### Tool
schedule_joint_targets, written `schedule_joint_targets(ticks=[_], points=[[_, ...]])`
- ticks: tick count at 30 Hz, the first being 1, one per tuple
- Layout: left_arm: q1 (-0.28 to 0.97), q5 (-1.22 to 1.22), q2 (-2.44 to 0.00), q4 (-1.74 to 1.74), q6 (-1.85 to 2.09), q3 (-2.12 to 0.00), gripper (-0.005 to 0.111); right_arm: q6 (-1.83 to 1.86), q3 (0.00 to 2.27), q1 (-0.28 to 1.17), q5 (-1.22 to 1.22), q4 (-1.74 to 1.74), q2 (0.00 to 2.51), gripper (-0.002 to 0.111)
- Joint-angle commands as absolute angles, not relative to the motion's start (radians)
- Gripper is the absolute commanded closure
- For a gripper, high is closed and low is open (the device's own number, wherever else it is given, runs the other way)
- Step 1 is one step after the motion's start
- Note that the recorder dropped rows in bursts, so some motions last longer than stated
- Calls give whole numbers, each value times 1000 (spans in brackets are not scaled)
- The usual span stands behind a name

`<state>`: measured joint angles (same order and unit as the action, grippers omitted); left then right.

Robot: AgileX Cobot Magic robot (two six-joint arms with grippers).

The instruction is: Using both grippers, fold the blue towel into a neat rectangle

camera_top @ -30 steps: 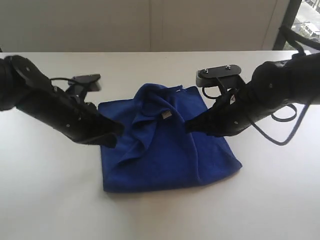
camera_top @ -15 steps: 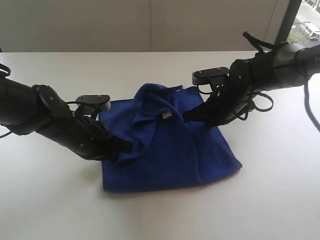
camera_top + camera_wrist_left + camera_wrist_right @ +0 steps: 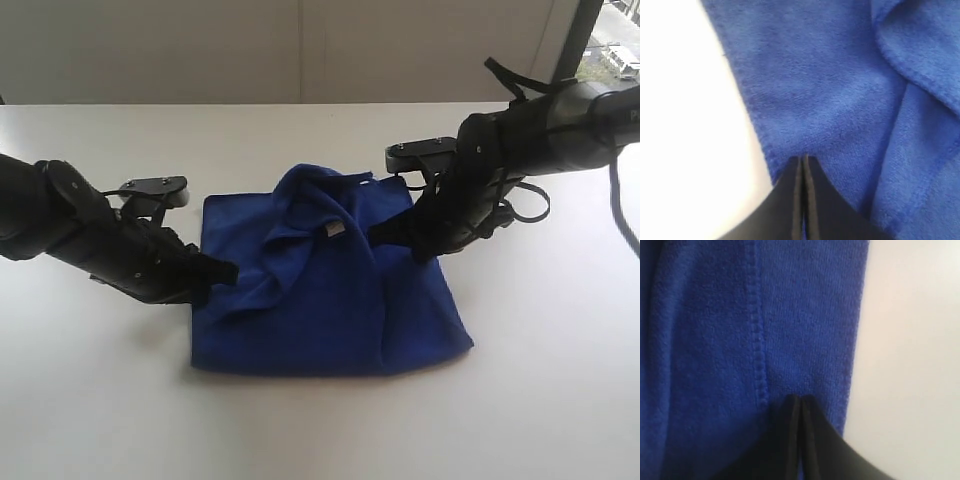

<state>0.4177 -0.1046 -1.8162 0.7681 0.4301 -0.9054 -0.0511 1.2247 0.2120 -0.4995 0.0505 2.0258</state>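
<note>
The blue towel [image 3: 330, 300] lies on the white table [image 3: 300, 430], roughly rectangular, with a rumpled fold across its upper middle and a small white tag [image 3: 333, 229] showing. My left gripper [image 3: 226, 270] is shut, its tips pressed against the towel's left side just inside the hem [image 3: 755, 120]. My right gripper [image 3: 377, 232] is also shut, its tips resting on the towel's right part near a stitched seam [image 3: 757, 340]. No cloth shows between either pair of fingers. In both wrist views the towel [image 3: 840, 85] [image 3: 715, 340] fills most of the picture.
The white table surrounds the towel on all sides. A pale wall [image 3: 300, 50] runs behind the table's far edge, and a dark window frame [image 3: 575, 40] stands at the back right. Black cables [image 3: 520, 205] loop off the right arm.
The left arm drew back to the left, and its tips now sit at the towel's left side. The towel's lower edge shifted slightly left. The right arm moved and came down lower.
</note>
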Motion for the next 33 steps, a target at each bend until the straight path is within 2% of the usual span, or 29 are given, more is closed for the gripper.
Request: schedule_joint_targets(ticks=[1, 13, 20, 26, 33], points=[[382, -126, -1823, 761, 472, -898, 107, -69, 1205, 209, -580, 49, 2025, 108], [380, -132, -1821, 761, 492, -898, 107, -94, 1156, 209, -534, 52, 1951, 108], [380, -123, -1714, 761, 492, -905, 107, -94, 1156, 209, -495, 52, 1856, 108], [384, -207, -1678, 761, 514, -1009, 107, -94, 1164, 207, -502, 52, 1818, 108], [427, -283, -1748, 761, 564, -1171, 107, -94, 1209, 176, -517, 55, 1831, 108]])
